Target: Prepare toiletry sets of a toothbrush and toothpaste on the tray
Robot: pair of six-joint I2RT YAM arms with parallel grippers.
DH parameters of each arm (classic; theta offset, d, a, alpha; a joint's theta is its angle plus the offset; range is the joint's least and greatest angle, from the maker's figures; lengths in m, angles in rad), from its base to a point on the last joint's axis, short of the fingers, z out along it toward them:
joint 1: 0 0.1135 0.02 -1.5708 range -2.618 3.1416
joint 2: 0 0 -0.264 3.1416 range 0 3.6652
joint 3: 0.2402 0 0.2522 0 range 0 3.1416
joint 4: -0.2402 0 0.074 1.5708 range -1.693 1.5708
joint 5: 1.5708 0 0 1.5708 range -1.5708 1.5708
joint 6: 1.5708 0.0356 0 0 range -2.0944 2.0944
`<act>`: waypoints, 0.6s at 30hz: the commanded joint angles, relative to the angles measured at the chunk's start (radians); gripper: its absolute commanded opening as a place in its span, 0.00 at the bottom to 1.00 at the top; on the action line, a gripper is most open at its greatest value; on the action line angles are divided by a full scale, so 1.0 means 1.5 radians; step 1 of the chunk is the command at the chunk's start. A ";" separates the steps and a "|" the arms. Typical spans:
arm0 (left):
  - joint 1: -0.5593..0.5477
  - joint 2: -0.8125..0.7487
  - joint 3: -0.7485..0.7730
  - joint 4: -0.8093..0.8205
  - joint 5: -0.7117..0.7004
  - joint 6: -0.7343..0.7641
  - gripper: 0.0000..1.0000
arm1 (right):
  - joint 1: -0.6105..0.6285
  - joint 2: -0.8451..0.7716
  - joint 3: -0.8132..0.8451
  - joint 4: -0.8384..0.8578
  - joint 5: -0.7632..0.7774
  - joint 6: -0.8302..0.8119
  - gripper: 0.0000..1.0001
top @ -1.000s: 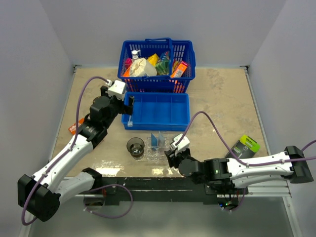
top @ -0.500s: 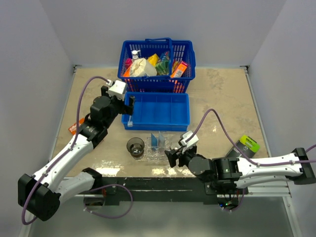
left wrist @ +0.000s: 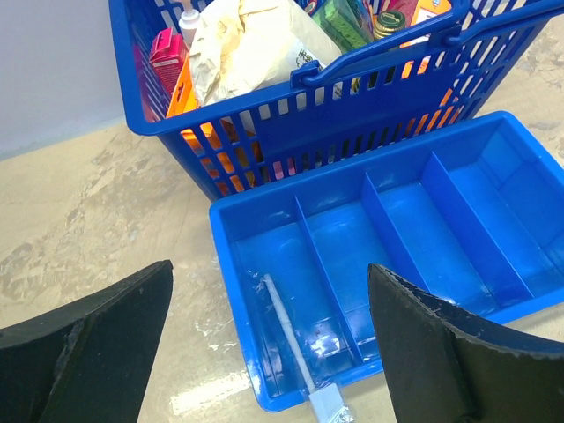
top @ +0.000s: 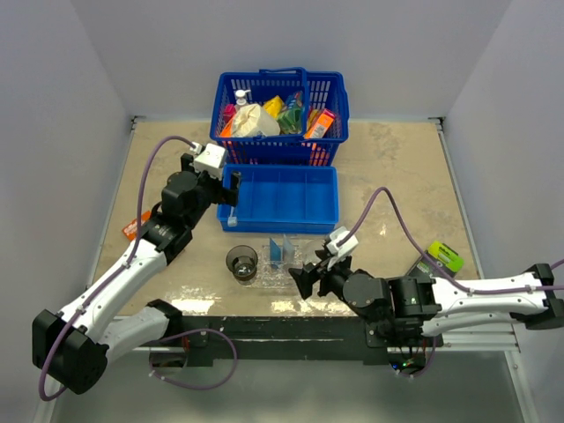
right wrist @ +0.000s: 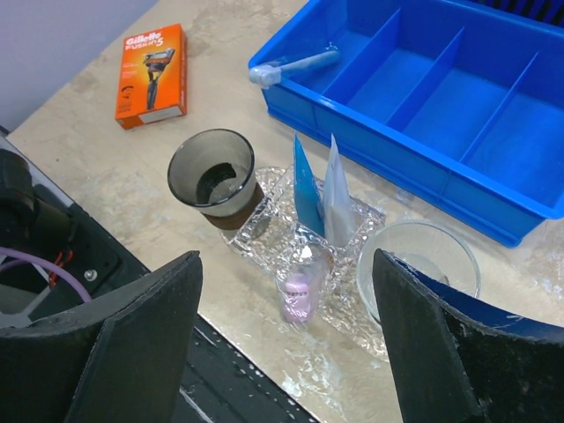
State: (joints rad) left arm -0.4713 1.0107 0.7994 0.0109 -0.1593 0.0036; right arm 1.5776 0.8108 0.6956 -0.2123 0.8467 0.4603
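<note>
– Clear bumpy tray (right wrist: 269,229), what's on it?
– One blue tube (right wrist: 307,194) and one white tube (right wrist: 339,203) stand up, and one pink-ended toothbrush (right wrist: 300,298) lies there. A dark cup (right wrist: 216,176) and a clear cup (right wrist: 419,264) sit at its ends. A second toothbrush (left wrist: 284,326) is in the blue bin (right wrist: 379,141). My left gripper (left wrist: 270,269) and right gripper (top: 303,280) are spread wide, holding nothing.

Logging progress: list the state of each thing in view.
Left pincer: open, above divided bin.
Right pincer: open, above tray.
Toothpaste tubes: standing on tray.
Toothbrush: lying in bin's end compartment.
Smoky cup: upright.
Clear cup: upright.
Razor box: flat on table.
</note>
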 commanded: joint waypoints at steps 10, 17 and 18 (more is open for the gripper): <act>0.002 0.006 0.022 -0.006 -0.003 -0.038 0.95 | -0.216 0.005 0.051 0.021 -0.176 -0.017 0.74; 0.002 0.020 0.024 -0.123 -0.006 -0.096 0.93 | -0.401 0.011 0.043 0.038 -0.289 -0.049 0.71; 0.002 0.019 0.025 -0.139 -0.003 -0.106 0.92 | -0.418 0.010 0.043 0.036 -0.315 -0.050 0.71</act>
State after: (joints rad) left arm -0.4713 1.0389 0.8009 -0.0959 -0.1612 -0.0769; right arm 1.0599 0.8310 0.7444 -0.2012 0.5236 0.4217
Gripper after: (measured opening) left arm 0.933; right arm 0.719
